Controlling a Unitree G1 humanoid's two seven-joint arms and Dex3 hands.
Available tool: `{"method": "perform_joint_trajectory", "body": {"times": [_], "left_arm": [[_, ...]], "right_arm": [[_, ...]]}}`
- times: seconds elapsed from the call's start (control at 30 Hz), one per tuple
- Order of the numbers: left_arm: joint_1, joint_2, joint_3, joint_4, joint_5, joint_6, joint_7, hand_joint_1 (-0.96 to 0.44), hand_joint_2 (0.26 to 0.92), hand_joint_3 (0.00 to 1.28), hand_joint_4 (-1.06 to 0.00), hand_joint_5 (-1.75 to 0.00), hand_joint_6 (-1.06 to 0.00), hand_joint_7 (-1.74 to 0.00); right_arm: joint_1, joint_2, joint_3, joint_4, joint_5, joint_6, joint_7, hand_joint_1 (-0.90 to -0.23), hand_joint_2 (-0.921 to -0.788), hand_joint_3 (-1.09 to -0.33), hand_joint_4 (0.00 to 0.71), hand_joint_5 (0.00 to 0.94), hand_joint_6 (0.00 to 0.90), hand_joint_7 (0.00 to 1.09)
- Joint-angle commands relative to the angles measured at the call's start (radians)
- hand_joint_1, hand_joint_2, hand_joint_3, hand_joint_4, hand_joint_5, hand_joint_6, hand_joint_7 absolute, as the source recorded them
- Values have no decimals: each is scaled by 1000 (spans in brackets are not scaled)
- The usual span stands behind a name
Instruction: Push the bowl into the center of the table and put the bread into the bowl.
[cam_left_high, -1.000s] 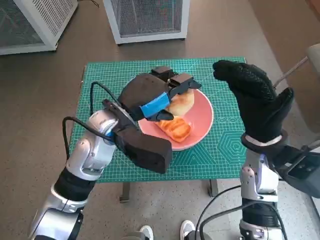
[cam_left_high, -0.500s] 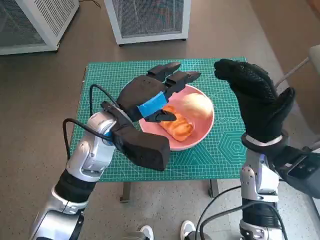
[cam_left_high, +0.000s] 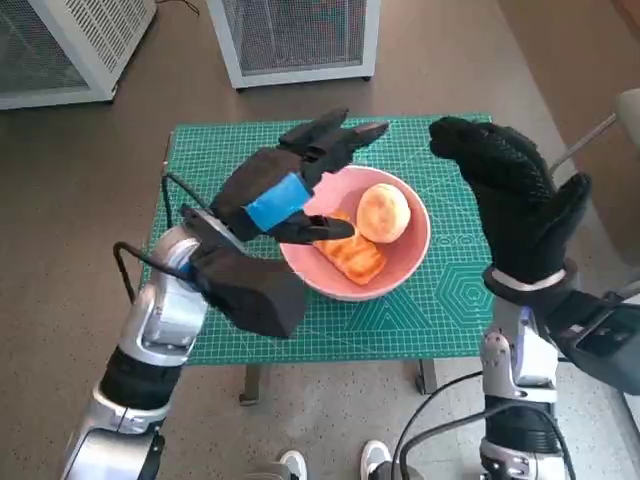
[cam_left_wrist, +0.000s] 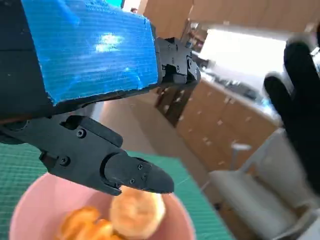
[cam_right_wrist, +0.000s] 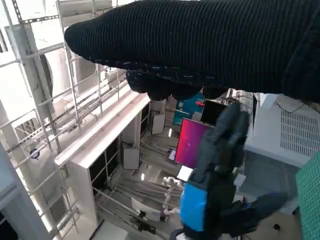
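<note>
**Now: bread sits in the bowl, both robot hands empty**

Overhead we see our left robot hand (cam_left_high: 290, 185) spread above the pink bowl's (cam_left_high: 404, 268) left rim, holding nothing. The round bread (cam_left_high: 383, 212) lies inside the bowl beside an orange pastry (cam_left_high: 352, 258), mid-tabletop (cam_left_high: 220, 150). Our right robot hand (cam_left_high: 510, 200) hangs raised over the right edge, fingers apart and empty. Only the left wrist view shows a pale chair (cam_left_wrist: 250, 190) and wooden cabinets (cam_left_wrist: 220, 120); the right wrist view shows mostly the room.

The bowl (cam_left_high: 400, 268) is smooth pink plastic. The left hand (cam_left_high: 285, 190) carries glossy blue tape; the right hand (cam_left_high: 510, 200) wears knitted cloth.
</note>
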Motion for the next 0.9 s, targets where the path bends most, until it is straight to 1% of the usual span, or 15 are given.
{"method": "perform_joint_trajectory", "body": {"times": [0.03,0.2,0.27,0.3,0.33,0.4,0.5,0.63,0.8,0.9], "left_arm": [[25,1,74,-16,-134,-50,-24,-633,921,212,-111,-7,-132,-236],[48,-47,144,7,-301,-131,-26,-645,921,289,-145,-20,-161,-253],[55,-71,161,11,-358,-157,-26,-650,921,317,-159,-20,-152,-290],[59,-94,170,3,-387,-170,-17,-651,921,329,-166,-19,-144,-314],[63,-109,176,-1,-407,-180,-11,-654,921,345,-171,-20,-123,-359],[71,-142,186,-17,-436,-198,13,-669,921,397,-186,-21,-50,-518],[88,-181,199,-34,-473,-225,35,-685,921,454,-198,-26,-16,-606],[107,-221,214,-37,-522,-262,44,-676,921,485,-200,-28,-3,-651],[123,-253,216,-39,-549,-296,47,-647,921,483,-208,-34,0,-685],[131,-258,214,-46,-535,-324,47,-644,921,473,-217,-39,1,-707]], "right_arm": [[-8,-13,-10,19,5,13,7,-389,-921,-469,587,253,300,760],[-13,-21,-22,17,3,13,-2,-386,-921,-462,602,223,304,727],[-15,-21,-26,12,-3,14,-12,-386,-921,-459,605,201,311,708],[-16,-19,-28,8,-10,12,-24,-386,-921,-458,605,191,313,700],[-17,-18,-29,6,-15,10,-32,-387,-921,-457,596,182,311,695],[-20,-15,-31,-5,-31,8,-56,-389,-921,-456,566,152,301,681],[-30,-13,-32,-17,-52,8,-92,-389,-921,-455,533,124,285,667],[-38,-13,-30,-35,-77,9,-126,-389,-921,-453,495,95,259,651],[-45,-19,-26,-51,-87,10,-141,-397,-921,-445,453,63,231,633],[-51,-24,-24,-58,-92,14,-145,-399,-921,-443,441,53,224,629]]}}
